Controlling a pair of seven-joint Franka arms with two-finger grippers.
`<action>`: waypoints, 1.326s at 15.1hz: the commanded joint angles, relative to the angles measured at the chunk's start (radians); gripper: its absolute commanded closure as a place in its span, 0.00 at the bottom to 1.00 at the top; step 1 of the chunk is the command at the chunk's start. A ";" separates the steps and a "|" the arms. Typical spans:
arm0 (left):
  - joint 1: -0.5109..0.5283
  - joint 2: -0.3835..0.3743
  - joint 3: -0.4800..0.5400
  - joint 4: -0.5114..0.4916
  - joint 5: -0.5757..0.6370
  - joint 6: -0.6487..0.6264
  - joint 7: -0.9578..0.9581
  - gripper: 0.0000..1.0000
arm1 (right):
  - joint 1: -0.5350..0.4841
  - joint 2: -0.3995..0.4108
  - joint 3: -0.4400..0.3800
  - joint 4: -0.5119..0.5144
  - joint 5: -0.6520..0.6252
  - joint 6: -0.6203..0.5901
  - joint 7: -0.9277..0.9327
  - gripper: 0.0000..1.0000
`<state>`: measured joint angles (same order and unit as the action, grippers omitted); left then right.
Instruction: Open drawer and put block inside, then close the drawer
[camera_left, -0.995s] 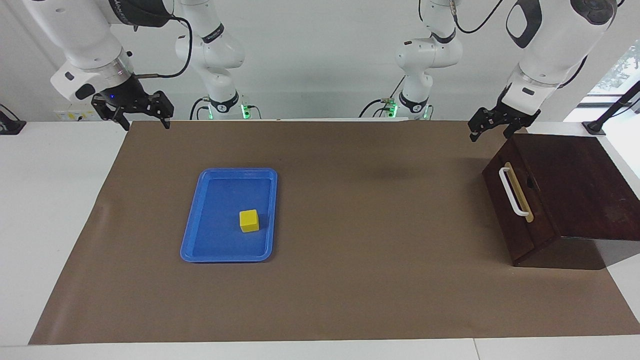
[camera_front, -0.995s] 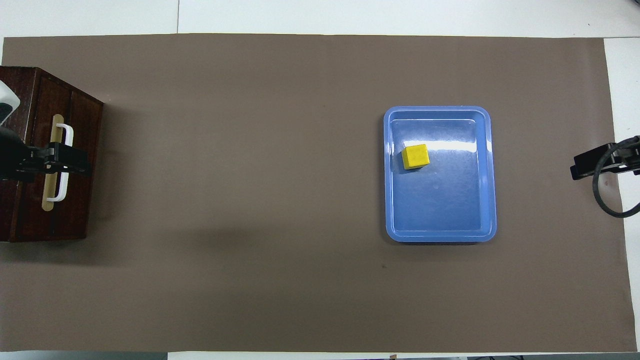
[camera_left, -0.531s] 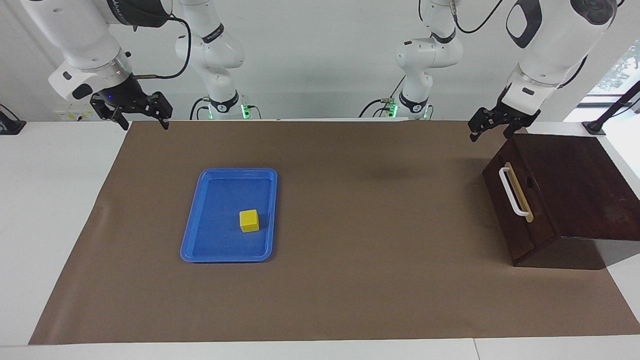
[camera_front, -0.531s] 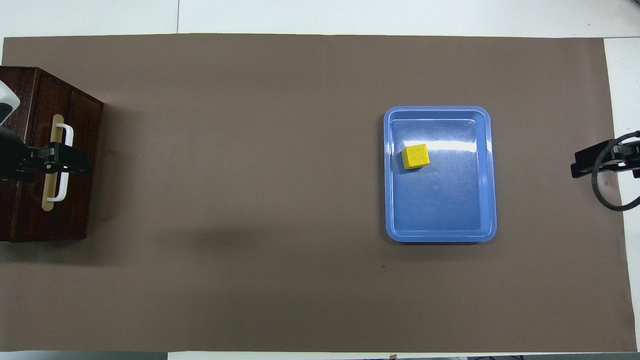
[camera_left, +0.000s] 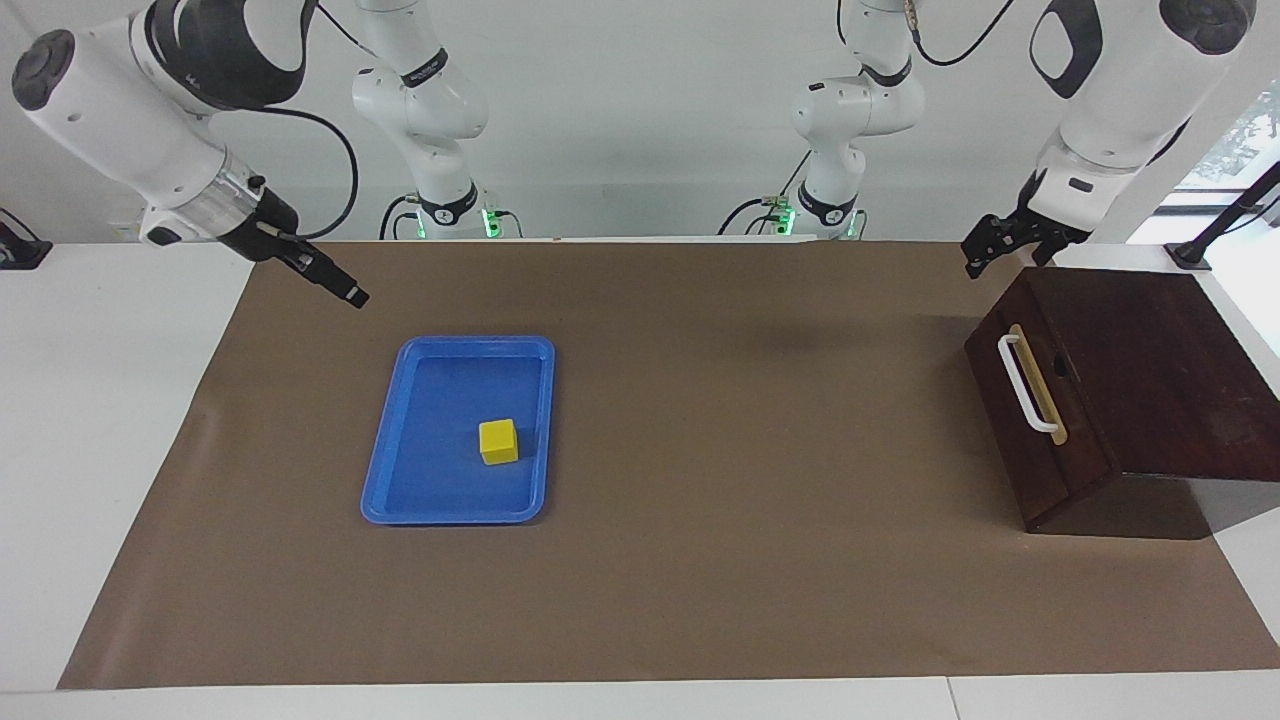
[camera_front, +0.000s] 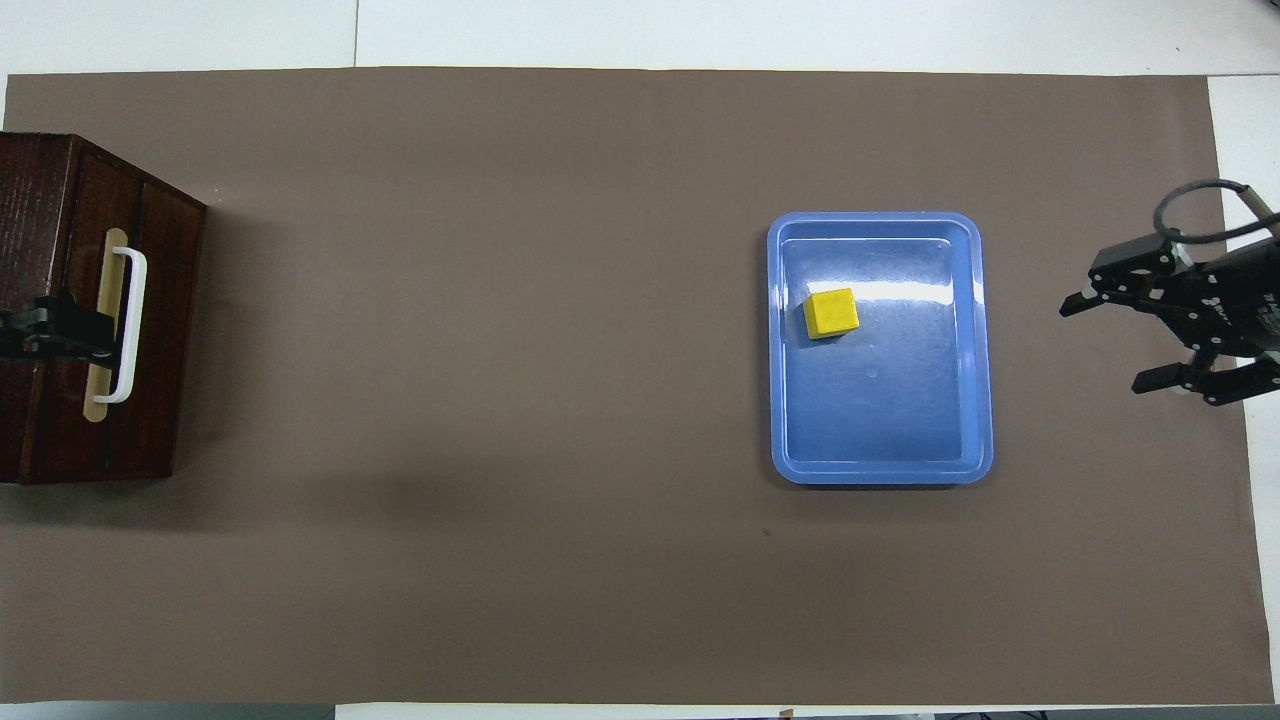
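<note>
The right gripper (camera_front: 1110, 340) hangs in the air over the brown mat (camera_left: 700, 560), toward the right arm's end of the table (camera_left: 110, 400), and its two fingers stand wide apart with nothing between them. It is well apart from the blue tray (camera_left: 385, 470), which lies flat on the mat. The block (camera_left: 498, 441) sits inside this tray, close to the tray wall that faces the left arm's end, and nothing touches it. The left gripper (camera_left: 1005, 255) is up in the air over the edge of the box (camera_left: 1150, 340) that is nearest to the robots; its fingers are spread too, and they hold nothing. In the overhead view its black tips show over the drawer (camera_left: 1020, 440), just beside the handle (camera_left: 1024, 383), but the facing view shows it raised and not touching the handle. The drawer is shut, its front level with the box, and it looks toward the middle of the table. The white handle lies on a tan strip (camera_left: 1045, 385) on the drawer front. The box stands at the left arm's end, partly on the mat and partly on the white table.
</note>
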<state>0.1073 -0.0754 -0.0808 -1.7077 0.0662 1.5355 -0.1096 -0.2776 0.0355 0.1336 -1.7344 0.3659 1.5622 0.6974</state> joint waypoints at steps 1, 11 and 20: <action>0.057 -0.024 -0.001 -0.012 0.012 -0.018 0.002 0.00 | -0.017 0.046 0.012 -0.060 0.109 0.068 0.224 0.00; 0.045 -0.024 -0.007 -0.012 0.012 -0.017 0.002 0.00 | -0.025 0.194 0.014 -0.231 0.384 0.210 0.327 0.00; -0.072 -0.033 -0.025 -0.026 0.015 0.018 0.011 0.00 | -0.041 0.326 0.012 -0.142 0.418 0.182 0.307 0.00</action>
<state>0.0889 -0.0808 -0.1148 -1.7078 0.0662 1.5343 -0.1035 -0.3002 0.3121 0.1331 -1.9250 0.7637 1.7521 1.0118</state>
